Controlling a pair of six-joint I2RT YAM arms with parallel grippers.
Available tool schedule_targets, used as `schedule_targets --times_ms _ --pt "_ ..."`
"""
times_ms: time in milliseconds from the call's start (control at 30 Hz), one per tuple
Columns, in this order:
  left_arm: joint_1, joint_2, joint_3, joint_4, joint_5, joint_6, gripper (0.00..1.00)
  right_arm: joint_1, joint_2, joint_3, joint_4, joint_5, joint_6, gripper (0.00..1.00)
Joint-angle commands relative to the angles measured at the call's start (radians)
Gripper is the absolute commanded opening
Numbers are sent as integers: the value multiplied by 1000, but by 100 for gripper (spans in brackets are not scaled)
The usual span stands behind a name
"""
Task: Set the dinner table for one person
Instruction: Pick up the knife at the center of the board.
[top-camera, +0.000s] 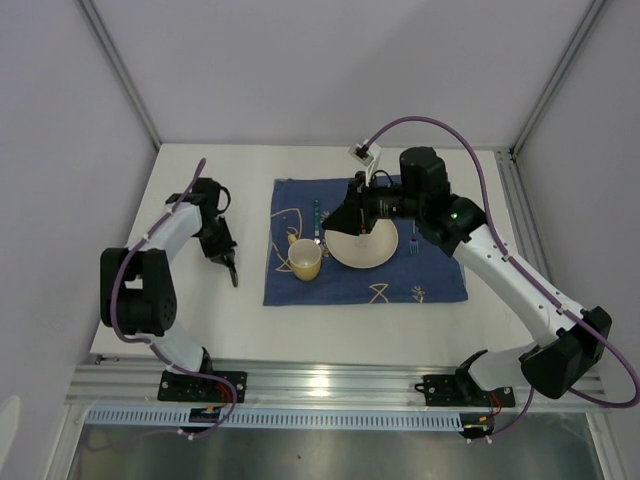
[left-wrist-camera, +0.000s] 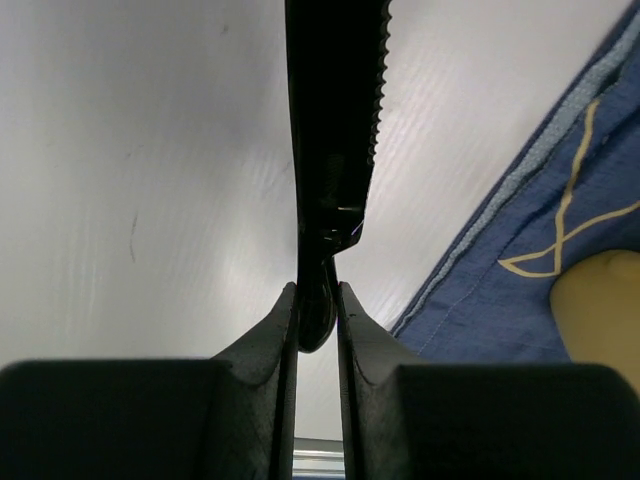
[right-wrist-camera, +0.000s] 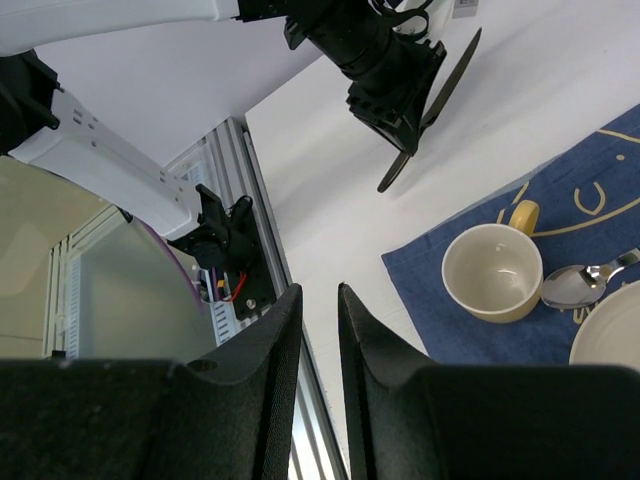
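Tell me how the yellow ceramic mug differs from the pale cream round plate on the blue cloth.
The yellow ceramic mug is tall-walled with a side handle; the pale cream round plate is wide, shallow and handleless. The mug is a stronger yellow, the plate paler. The mug stands near the left edge of the dark blue cloth; the plate sits mid-cloth. Both rest upright on that cloth.
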Motion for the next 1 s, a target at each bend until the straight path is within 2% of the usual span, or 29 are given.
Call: schedule_targets --times_ms 0,333,800,967 --pt "-33 -12 29 53 70 20 1 5 -8 21 21 -3 -7 24" --pt "-166 54 179 59 121 50 0 8 -9 9 18 12 -5 24" --pt "-186 157 400 15 260 140 1 5 -16 8 -11 32 -18 24" --pt "-207 218 535 -16 312 181 0 7 -19 0 -17 47 -22 24"
